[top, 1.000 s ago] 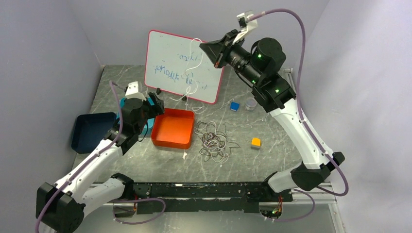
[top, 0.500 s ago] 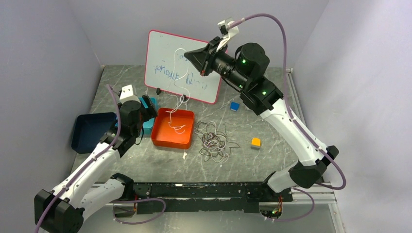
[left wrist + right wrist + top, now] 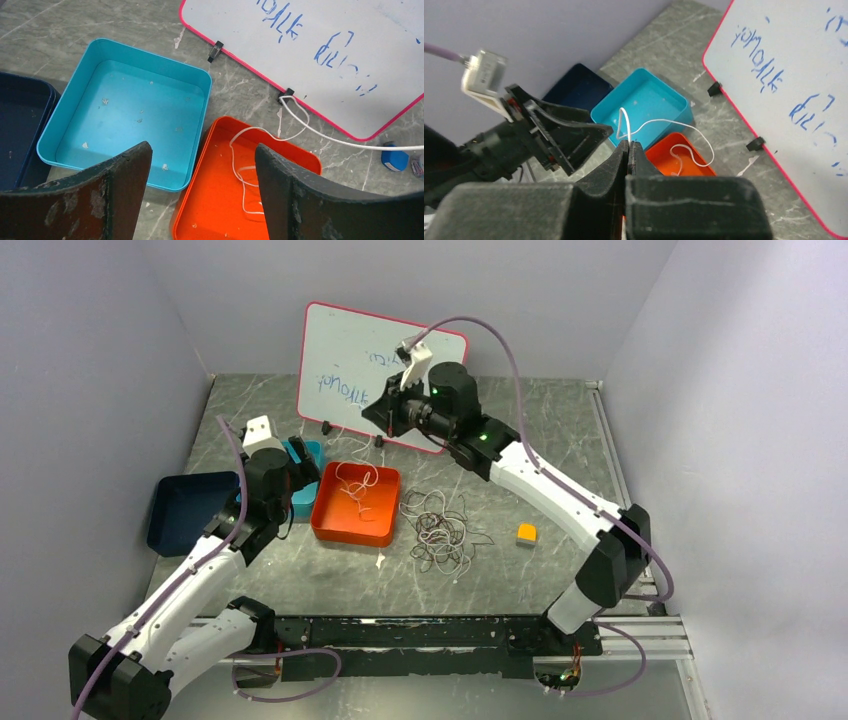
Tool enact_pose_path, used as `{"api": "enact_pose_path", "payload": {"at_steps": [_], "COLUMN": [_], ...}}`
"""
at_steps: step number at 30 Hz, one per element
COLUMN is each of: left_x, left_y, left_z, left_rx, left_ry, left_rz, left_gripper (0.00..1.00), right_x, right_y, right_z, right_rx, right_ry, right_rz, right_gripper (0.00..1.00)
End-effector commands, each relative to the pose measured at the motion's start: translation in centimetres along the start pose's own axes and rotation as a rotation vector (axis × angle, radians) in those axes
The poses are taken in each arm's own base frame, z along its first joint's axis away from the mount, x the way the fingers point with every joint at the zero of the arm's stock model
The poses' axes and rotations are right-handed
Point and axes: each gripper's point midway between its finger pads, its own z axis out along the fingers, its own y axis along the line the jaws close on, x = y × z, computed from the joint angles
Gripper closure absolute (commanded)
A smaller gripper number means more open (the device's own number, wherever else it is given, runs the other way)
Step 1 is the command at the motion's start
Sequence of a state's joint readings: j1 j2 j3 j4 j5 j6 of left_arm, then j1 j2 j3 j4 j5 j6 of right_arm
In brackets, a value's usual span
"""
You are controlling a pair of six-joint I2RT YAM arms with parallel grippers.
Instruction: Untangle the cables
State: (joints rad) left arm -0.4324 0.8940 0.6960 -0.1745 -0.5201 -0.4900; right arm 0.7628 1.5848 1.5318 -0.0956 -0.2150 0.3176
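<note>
One cable (image 3: pixel 243 192), seemingly, in orange tray (image 3: pixel 217 202)

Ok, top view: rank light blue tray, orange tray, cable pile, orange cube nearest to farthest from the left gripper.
1. light blue tray, under the left gripper
2. orange tray, just right
3. cable pile, mid-table
4. orange cube, far right

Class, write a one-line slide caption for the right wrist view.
Right gripper, jaws shut on a white cable looping into the orange tray.
</note>
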Motion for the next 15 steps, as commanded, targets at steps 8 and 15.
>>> {"api": "enact_pose_path", "payload": {"at_steps": [8, 15], "left_x": [0.2, 0.5], "left_y": [0.8, 0.4], "left_z": [0.3, 0.7], "left_rx": [-0.033, -0.025], "left_ry": [0.004, 0.021], "left_rz": [0.015, 0.019], "left_gripper": [0.2, 0.2], "right_x": [5.0, 7.0], "right_y": [0.0, 0.0], "right_z": [1.6, 1.3], "right_rx": [-0.01, 0.005], "right_ry": [0.099, 0.142], "right_rz": [-0.003, -0.004], "right_gripper": [1.0, 1.0]}}
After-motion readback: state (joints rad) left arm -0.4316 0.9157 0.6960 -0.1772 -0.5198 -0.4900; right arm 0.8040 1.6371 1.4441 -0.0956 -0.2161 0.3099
